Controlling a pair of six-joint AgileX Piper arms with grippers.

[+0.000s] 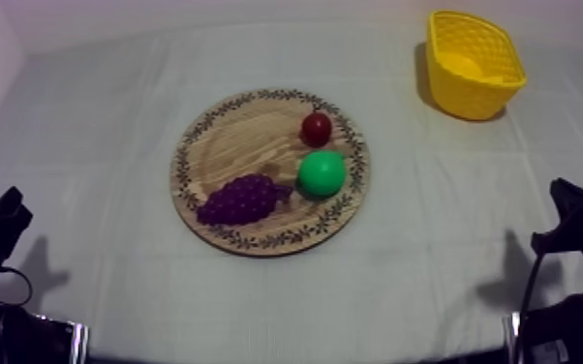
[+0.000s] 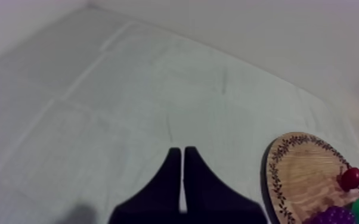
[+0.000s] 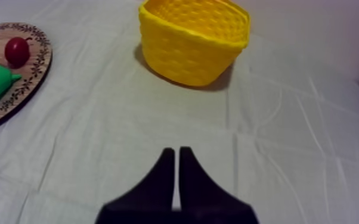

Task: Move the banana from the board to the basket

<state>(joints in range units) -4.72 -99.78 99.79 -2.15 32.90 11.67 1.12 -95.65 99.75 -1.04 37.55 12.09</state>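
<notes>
1. Top view: the wooden board [image 1: 242, 136] carries grapes [image 1: 242, 198], a pear [image 1: 321, 173] and a small red fruit [image 1: 316, 128]. The yellow basket [image 1: 470, 97] stands well apart beyond the board's right. A pale shape inside it is probably the banana [image 1: 457, 64], its long axis unreadable.
2. Left wrist view: the left gripper [image 2: 179, 152], fingers together and empty, sits left of the board.
3. Right wrist view: the right gripper [image 3: 175, 152], likewise closed on nothing, sits right of the board. It faces the basket and is the nearer arm.

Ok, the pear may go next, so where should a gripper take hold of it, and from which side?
Probably from above, with the right gripper, across the broad round body of the pear. It lies on its side, narrow end toward the rim of the board, so the body grips best. The grapes and the small red fruit crowd two sides; the rim side is free.
</notes>
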